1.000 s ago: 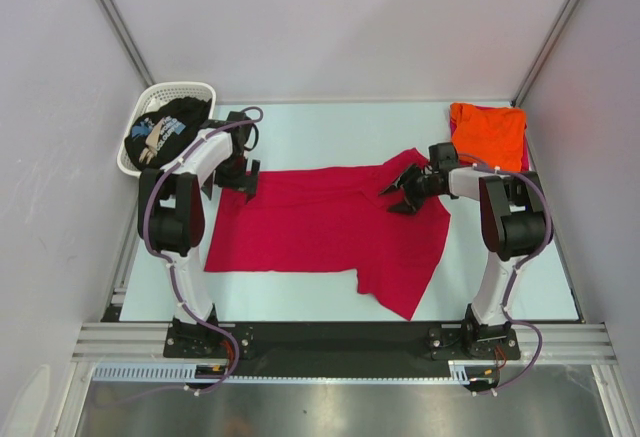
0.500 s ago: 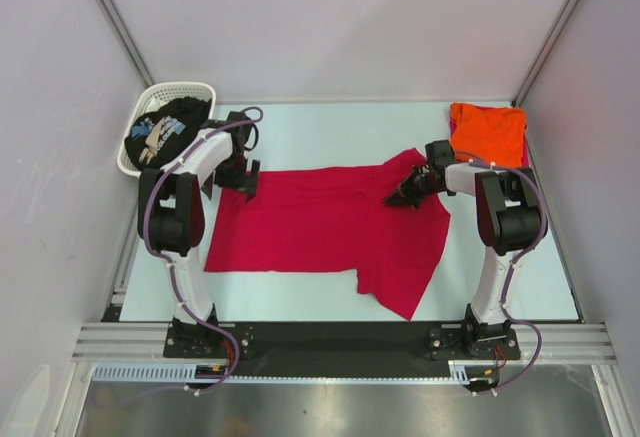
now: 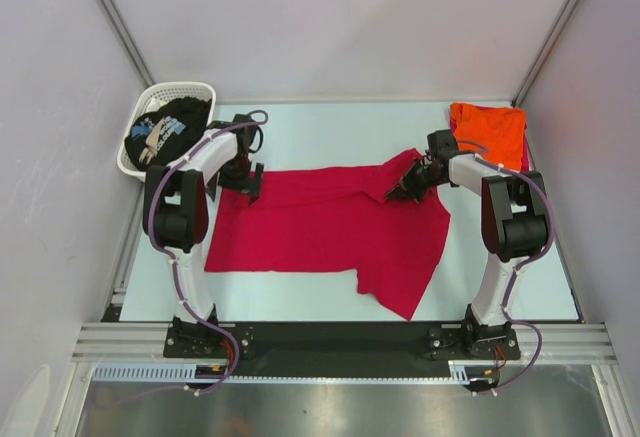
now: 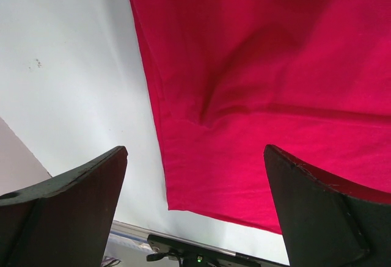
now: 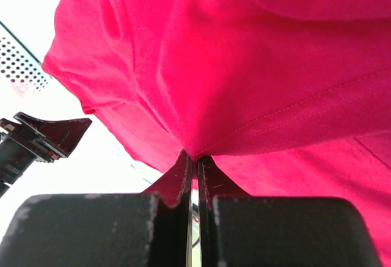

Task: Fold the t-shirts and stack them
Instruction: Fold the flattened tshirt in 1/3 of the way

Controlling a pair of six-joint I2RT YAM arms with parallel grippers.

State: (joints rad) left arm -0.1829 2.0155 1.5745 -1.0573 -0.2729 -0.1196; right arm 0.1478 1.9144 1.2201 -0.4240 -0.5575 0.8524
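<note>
From above, the crimson t-shirt (image 3: 320, 232) lies spread across the middle of the counter (image 3: 320, 127), with the orange t-shirt (image 3: 488, 129) folded at the far right corner and the black t-shirt (image 3: 165, 129) in the basket (image 3: 185, 87). In the left wrist view, the left tool (image 4: 194, 157) gapes wide above the crimson edge, holding nothing. In the right wrist view, the right tool (image 5: 194, 157) is pinched tight on a crimson fold.

My top camera sat high behind both arm bases, looking down and forward over the whole table (image 3: 330, 122). Left wrist cam hung close above the red t-shirt (image 4: 256, 84), toward the table's left edge, facing back at the near edge. Right wrist cam hung a little above that same shirt. All three views shared it.
</note>
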